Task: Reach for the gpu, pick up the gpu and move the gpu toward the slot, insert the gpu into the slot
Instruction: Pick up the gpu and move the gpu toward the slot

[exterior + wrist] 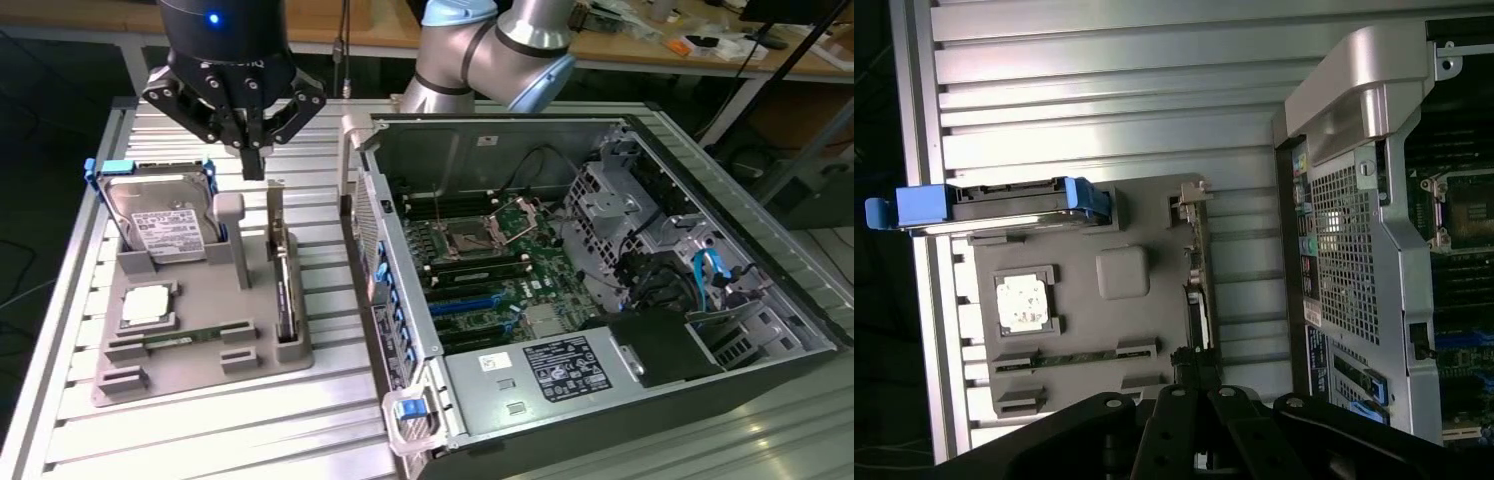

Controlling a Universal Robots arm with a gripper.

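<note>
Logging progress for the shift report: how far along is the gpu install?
Nothing done yet: the gpu stands edge-on in its grey holder. In hand: the shut end effector hovers above it, holding nothing. Left: grasping, carrying, and seating it in the blue slot.

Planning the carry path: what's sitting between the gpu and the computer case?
Only bare table slats separate the gpu from the case, as the wrist view shows.
</note>
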